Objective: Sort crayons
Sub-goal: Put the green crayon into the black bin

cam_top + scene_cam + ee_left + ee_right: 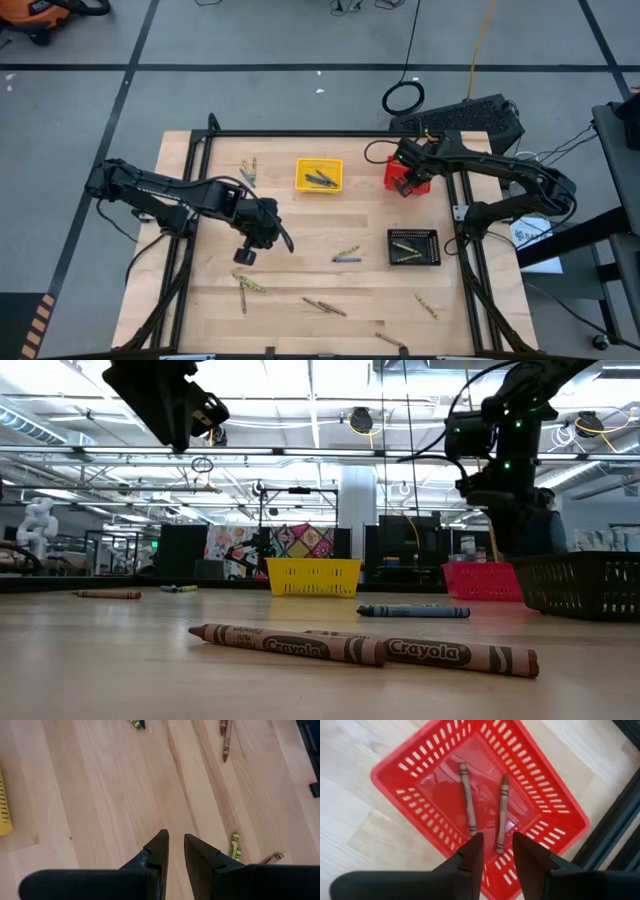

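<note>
Over the red basket (415, 765), at about one o'clock on the table (300, 260), the right gripper (496, 847) hangs with its fingers spread and nothing between them. Two brown crayons (467, 797) lie side by side on the basket floor right under it, apart from the fingertips. At about six o'clock from it sits the black basket (413, 247) with yellow-olive crayons (404, 246) inside; toward nine o'clock stands the yellow basket (319, 175) holding blue-grey crayons (320, 180). Left of centre, the left gripper (176, 845) hovers above bare wood, its fingers slightly parted and empty. Loose crayons are scattered around: a blue one (413, 611) with a yellow one near the middle, a small bunch (248, 171) at eleven o'clock, brown ones (365, 648) toward six o'clock, yellow-green ones (249, 285) at seven o'clock, and one more (427, 305) at five o'clock.
</note>
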You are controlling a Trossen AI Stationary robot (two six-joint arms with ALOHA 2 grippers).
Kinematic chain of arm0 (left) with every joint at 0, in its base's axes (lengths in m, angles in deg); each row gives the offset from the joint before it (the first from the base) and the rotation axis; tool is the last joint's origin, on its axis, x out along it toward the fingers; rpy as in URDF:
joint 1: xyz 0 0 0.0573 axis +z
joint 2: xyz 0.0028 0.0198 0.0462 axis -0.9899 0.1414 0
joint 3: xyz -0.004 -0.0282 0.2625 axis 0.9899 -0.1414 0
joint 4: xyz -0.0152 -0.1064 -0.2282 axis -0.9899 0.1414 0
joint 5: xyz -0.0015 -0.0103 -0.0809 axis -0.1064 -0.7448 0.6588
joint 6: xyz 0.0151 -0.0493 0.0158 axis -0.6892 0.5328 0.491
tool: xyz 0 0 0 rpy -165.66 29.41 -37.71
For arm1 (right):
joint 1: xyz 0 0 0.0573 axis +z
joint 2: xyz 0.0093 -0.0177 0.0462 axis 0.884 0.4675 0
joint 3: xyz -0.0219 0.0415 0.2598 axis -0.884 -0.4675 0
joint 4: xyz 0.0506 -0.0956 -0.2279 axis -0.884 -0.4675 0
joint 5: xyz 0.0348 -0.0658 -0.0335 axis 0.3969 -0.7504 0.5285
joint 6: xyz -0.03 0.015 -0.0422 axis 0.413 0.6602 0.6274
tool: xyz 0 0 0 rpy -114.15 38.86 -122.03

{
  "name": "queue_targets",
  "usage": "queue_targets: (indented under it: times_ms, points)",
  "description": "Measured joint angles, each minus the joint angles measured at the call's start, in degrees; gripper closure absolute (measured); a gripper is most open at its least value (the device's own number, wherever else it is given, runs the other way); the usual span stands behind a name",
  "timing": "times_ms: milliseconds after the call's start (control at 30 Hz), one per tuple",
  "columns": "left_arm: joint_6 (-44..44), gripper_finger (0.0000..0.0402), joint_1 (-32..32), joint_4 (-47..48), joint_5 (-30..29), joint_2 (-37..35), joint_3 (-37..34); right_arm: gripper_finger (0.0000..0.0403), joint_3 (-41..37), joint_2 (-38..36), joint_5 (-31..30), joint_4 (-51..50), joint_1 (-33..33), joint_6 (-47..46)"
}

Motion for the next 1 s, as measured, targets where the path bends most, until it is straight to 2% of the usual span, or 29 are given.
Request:
queue_targets:
  times_ms: [200, 500, 700, 1000]
  points:
    - [0.6, 0.0338, 0.0, 3.4, 0.0, 0.0, 0.0, 0.0313, 2.3, -0.1, 0.0, -0.6, 1.5, -1.0]
    - [7.7, 0.0338, -0.8, 7.1, 0.0, 0.0, 0.0, 0.0314, 8.5, -0.2, 1.4, -2.4, 6.3, -6.0]
    - [9.1, 0.0338, -5.0, 7.1, 0.0, 0.0, -2.3, 0.0314, 9.6, -0.2, 3.5, -2.2, 10.7, -9.6]
    - [16.7, 0.0338, -12.9, -0.8, -2.6, 0.3, -6.8, 0.0314, 9.6, -0.2, 3.0, -2.2, 14.0, -11.9]
